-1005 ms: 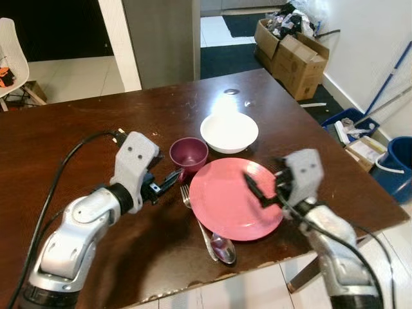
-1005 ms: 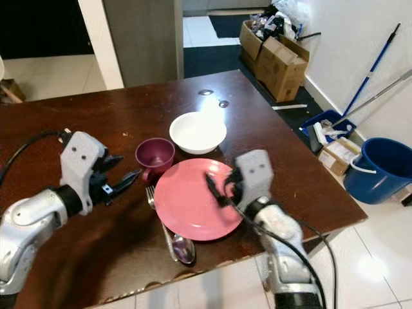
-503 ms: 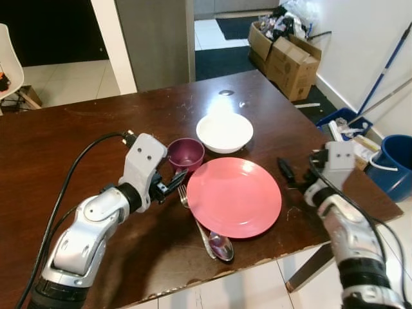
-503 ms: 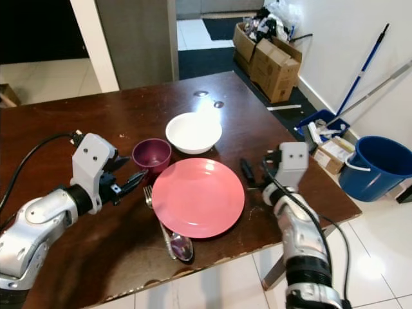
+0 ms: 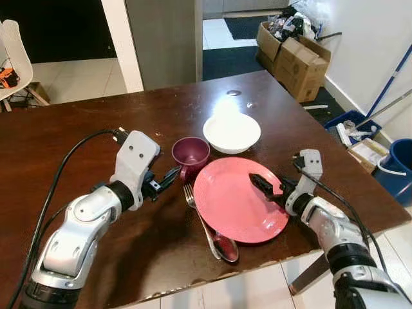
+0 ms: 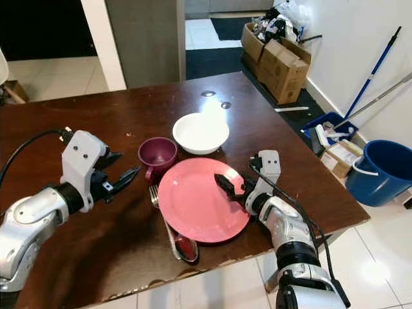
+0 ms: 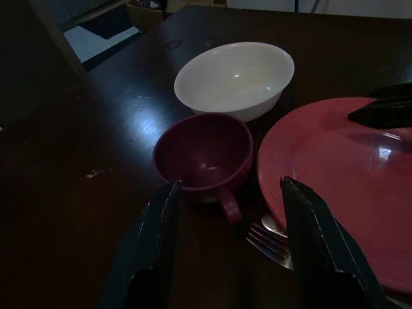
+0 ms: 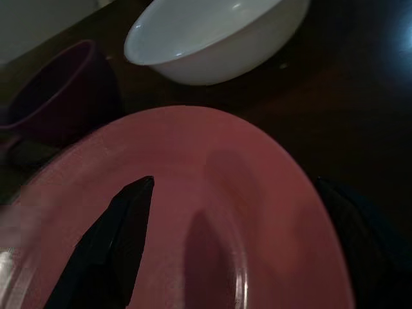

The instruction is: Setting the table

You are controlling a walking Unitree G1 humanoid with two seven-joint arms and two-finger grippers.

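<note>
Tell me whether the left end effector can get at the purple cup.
Probably yes: the left end effector sits open beside the purple cup, its handle toward it, with bare table between.

Beyond the table at twelve o'clock stands a grey pillar (image 5: 164, 35), with a dark rug (image 5: 235, 58) on the floor beside it. Cardboard boxes (image 5: 293, 48) stuffed with clutter sit at one o'clock. A blue bucket (image 6: 380, 170) rests at three o'clock, mop handles (image 5: 389, 77) leaning on the wall above. A white chair (image 5: 13, 61) stands at ten o'clock.
</note>
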